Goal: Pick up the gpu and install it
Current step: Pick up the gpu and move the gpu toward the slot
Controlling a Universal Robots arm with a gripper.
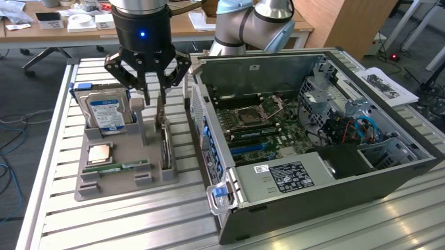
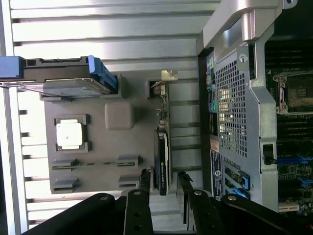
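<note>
Slatted aluminium desk (image 1: 104,224), evenly lit; behind it stands a long wooden desk (image 1: 62,33) bearing small boxes (image 1: 50,21) and a tape roll (image 1: 81,20). A wooden panel (image 1: 344,23) rises at the exterior view's right. At its left lies grey floor (image 1: 35,94) with loose cables (image 1: 14,122) and a chair base (image 1: 43,56).

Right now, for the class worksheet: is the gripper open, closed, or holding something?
Gripper: open, holding nothing; its fingers hang above the gpu, with a gap showing.
</note>
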